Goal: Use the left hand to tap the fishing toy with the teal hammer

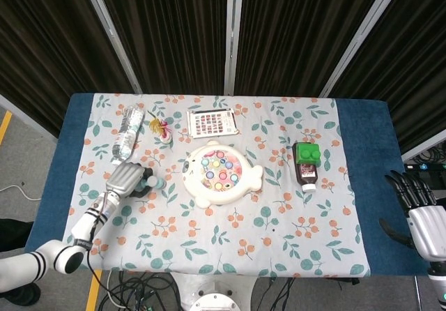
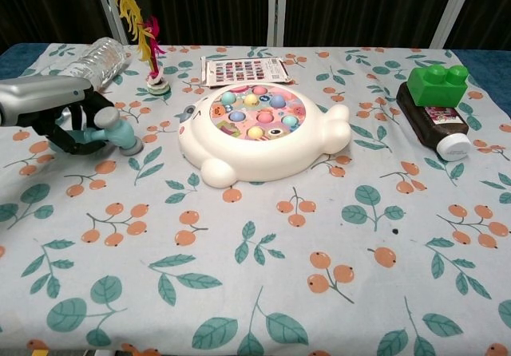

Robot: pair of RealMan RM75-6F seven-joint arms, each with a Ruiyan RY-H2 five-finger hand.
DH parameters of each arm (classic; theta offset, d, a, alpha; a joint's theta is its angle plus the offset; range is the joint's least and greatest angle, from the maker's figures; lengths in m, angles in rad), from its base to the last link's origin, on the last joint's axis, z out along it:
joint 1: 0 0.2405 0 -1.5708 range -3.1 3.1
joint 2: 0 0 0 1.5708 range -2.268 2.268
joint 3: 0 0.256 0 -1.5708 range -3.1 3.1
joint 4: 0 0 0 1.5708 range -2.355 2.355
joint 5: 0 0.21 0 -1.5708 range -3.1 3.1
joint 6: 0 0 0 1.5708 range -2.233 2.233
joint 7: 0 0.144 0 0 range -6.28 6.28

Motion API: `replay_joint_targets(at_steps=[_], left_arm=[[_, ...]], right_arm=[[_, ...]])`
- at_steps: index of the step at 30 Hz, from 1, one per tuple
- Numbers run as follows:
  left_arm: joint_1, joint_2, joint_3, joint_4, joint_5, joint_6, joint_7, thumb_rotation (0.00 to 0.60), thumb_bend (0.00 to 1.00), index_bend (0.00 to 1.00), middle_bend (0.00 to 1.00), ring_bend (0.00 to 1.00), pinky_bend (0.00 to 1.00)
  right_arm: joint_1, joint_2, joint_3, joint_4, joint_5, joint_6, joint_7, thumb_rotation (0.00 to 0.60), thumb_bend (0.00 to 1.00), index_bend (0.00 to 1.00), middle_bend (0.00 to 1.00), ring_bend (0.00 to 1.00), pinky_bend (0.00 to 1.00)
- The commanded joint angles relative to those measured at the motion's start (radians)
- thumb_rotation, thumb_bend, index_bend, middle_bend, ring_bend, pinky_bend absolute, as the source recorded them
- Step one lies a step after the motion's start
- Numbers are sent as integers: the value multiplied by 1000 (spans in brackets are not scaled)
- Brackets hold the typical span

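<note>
My left hand [image 1: 129, 179] [image 2: 56, 110] grips the teal hammer [image 2: 112, 131] [image 1: 154, 183] low over the cloth, left of the fishing toy. The hammer's head sits close to the table surface, apart from the toy. The fishing toy [image 1: 219, 173] [image 2: 259, 129] is a white fish-shaped tray with coloured pieces in a pink round centre. My right hand [image 1: 424, 213] hangs off the table's right edge with its fingers apart and nothing in it; only the head view shows it.
A clear plastic bottle [image 1: 127, 132] [image 2: 94, 59] lies at the back left. A feathered toy [image 2: 148, 45] stands beside it. A patterned card [image 1: 211, 122] lies behind the fishing toy. A dark bottle with a green block [image 1: 306, 160] [image 2: 435, 100] lies at the right.
</note>
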Motion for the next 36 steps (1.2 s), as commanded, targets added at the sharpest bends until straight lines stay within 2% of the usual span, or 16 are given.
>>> replay_joint_targets(at_steps=[1, 7, 17, 23, 27, 36], left_arm=[[5, -1, 0, 1, 7, 1, -4, 600, 527, 486, 496, 376, 431], [12, 1, -3, -1, 19, -3, -3, 600, 524, 413, 440, 337, 422], [25, 6, -6, -15, 29, -2, 13, 600, 487, 357, 402, 310, 414], [33, 7, -13, -28, 22, 2, 31, 600, 351, 309, 370, 279, 400], [36, 12, -19, -37, 13, 0, 42, 600, 296, 305, 363, 271, 391], [55, 26, -29, -65, 15, 30, 47, 599, 270, 286, 317, 226, 381]], right_arm=[[1, -1, 0, -1, -1, -1, -1, 600, 177, 0, 67, 0, 0], [2, 0, 0, -5, -1, -2, -6, 600, 177, 0, 67, 0, 0], [2, 2, 0, -9, 0, -2, -8, 600, 177, 0, 67, 0, 0], [3, 3, 0, -9, -1, -4, -8, 600, 178, 0, 67, 0, 0], [3, 3, 0, -9, 1, -4, -9, 600, 179, 0, 68, 0, 0], [5, 5, 0, -12, -1, -5, -9, 600, 179, 0, 70, 0, 0]])
